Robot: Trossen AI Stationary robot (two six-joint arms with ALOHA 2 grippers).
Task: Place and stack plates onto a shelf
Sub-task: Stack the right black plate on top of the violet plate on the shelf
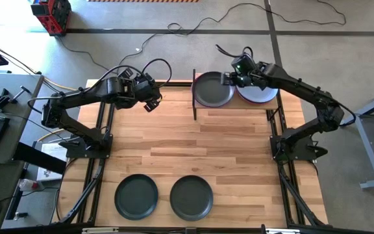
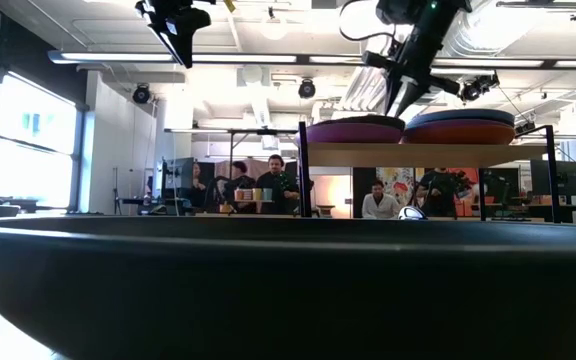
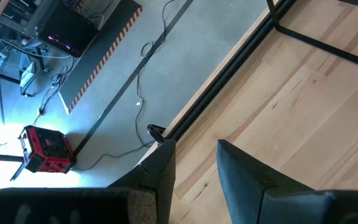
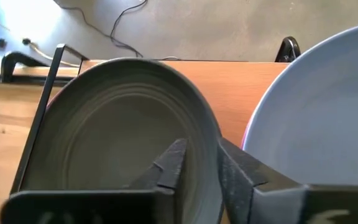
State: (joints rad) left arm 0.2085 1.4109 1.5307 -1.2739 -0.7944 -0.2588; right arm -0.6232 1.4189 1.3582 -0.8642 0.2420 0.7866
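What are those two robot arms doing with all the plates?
They are stacking plates on a small shelf at the far edge of the table. The right gripper is letting go of the rim of a dark plate on top of the left pile there, beside a pile topped by a pale plate. The left gripper hangs empty above the table. Two more dark plates wait at the near edge.

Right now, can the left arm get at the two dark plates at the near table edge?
Probably yes. Left gripper hovers empty at the far side; bare tabletop lies between it and both dark plates.
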